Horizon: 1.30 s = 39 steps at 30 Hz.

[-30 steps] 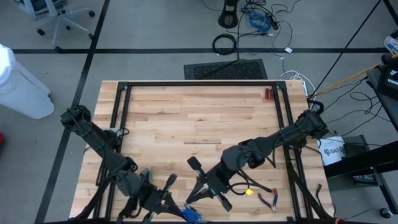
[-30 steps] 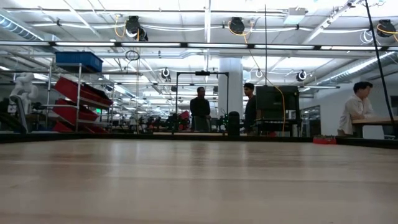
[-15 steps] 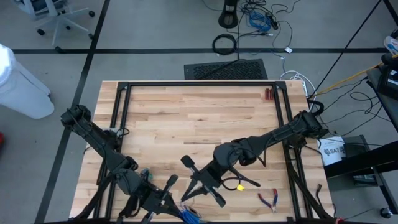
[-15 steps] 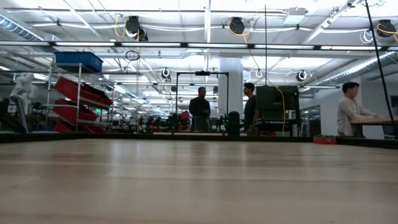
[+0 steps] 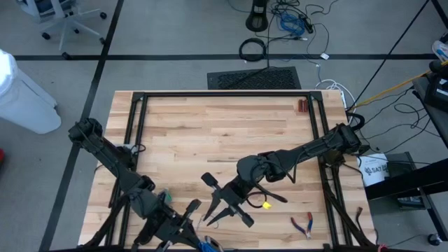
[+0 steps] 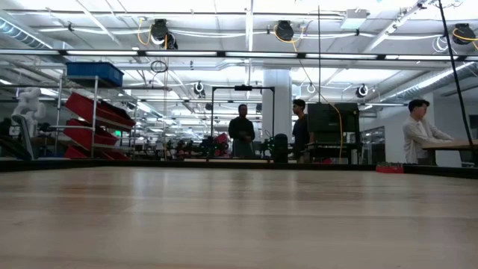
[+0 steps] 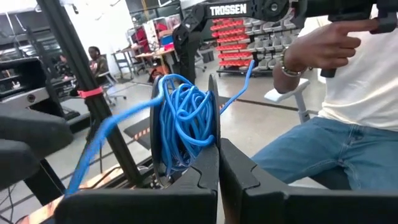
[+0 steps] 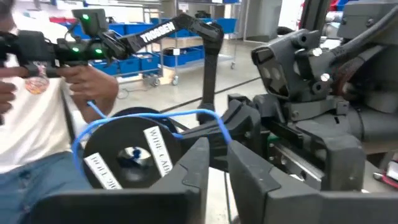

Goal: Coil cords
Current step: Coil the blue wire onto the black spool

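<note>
Both grippers sit at the near edge of the surface point(image 5: 224, 133). Left gripper point(image 7: 217, 168) clamps the spool of blue cord point(image 7: 183, 124). Right gripper point(image 8: 217, 155), narrow, opens beside the loose strand; it should feed with steady tension so wraps stack evenly.

Grey floor point(image 5: 175, 42), red bin shelves point(image 6: 93, 119), ceiling lights point(image 6: 246, 33).
</note>
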Motion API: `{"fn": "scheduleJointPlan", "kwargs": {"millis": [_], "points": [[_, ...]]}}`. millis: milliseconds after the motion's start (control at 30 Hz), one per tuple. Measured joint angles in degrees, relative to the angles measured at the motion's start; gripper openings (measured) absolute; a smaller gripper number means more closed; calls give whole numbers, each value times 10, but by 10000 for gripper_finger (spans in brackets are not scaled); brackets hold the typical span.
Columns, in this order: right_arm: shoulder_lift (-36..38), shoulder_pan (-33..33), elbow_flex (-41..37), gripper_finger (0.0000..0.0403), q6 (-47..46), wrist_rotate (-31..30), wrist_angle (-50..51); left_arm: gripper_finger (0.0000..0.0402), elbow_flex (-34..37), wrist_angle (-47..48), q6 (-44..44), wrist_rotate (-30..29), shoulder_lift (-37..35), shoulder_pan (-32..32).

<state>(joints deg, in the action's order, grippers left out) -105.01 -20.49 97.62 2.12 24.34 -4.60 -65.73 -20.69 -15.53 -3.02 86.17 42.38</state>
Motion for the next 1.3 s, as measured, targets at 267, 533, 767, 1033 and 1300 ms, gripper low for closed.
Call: {"fn": "scheduleJointPlan", "kwargs": {"millis": [267,533,767,1033,1300], "points": [[0,10,0,106,-10,1,2,0,0,-14,-1,16,0,0],[30,12,0,114,-14,-33,165,0,0,-52,-15,28,0,1],[54,-65,-2,114,-86,-256,281,0,0,-62,1,-42,0,3],[38,-218,-100,114,-124,-608,105,0,0,-79,0,-57,0,8],[8,-327,-131,100,169,-835,-230,0,0,-79,-3,-89,0,8]]}}
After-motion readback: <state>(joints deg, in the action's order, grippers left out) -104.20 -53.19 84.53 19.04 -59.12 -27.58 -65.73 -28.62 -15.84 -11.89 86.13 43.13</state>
